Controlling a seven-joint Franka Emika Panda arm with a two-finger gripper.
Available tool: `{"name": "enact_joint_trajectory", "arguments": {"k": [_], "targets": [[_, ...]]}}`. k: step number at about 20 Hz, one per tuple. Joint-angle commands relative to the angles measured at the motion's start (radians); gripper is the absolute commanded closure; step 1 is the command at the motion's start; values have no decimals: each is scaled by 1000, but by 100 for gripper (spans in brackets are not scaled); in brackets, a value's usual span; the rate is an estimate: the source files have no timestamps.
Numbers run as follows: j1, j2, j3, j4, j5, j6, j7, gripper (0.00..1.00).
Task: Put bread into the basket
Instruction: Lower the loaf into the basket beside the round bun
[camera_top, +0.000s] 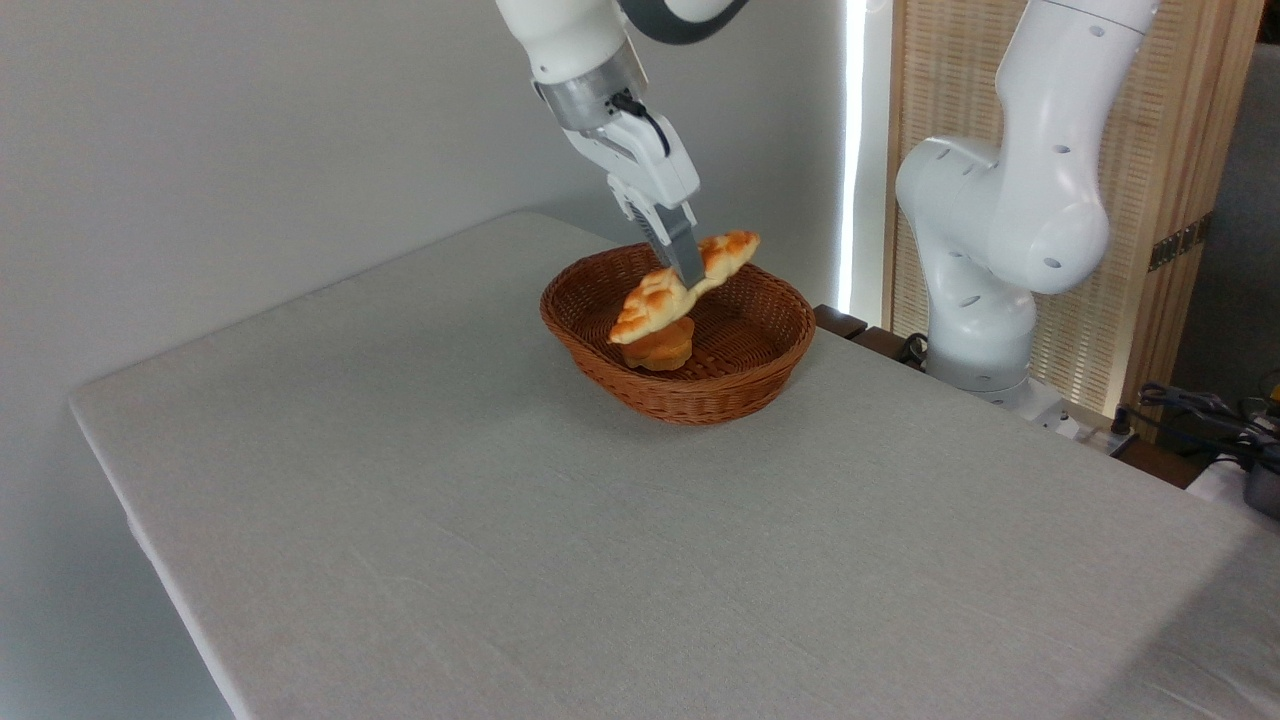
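The bread (655, 300) is a long, leaf-shaped loaf with pointed ends, pale cream with golden-orange braided ridges. The gripper (690, 278) pinches it near its middle, the grey fingers (682, 248) closed against the loaf from above. Only the near finger shows plainly — the other is mostly hidden behind it, and the contact itself sits behind the near finger.

The loaf hangs tilted above the basket (745, 385), its long axis running from the lower left end, below and left of the gripper, up to the higher right end just right of the fingers. That upper tip rises above the far rim.

The basket is a shallow oval of reddish-brown woven wicker with a rolled rim, directly beneath the gripper. Inside it, under the loaf's lower half, sits a small orange bun (660, 347) with a rounded, glossy look; its top is covered by the loaf, so whether the two touch cannot be told.

The bench (500, 520) wears a pale grey cloth with a fine weave and faint creases. The arm's upper links are cut off at the top edge.
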Motion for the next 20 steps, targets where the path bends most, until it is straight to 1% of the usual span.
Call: {"name": "enact_joint_trajectory", "arguments": {"k": [1, 2, 3, 4, 6, 8, 9, 20], "targets": [[-14, -14, 17, -35, -13, 14, 0, 50], [-14, -14, 17, -35, -13, 14, 0, 30], [-14, -14, 18, -33, -13, 16, -3, 7], [-12, -14, 18, -33, -13, 17, -4, 2], [-14, -14, 17, -33, -20, 51, -9, 0], [-14, -14, 18, -33, -75, 89, -26, 0], [-12, -14, 17, -33, -85, 97, -35, 0], [-15, -8, 17, -32, -89, 100, -37, 0]]}}
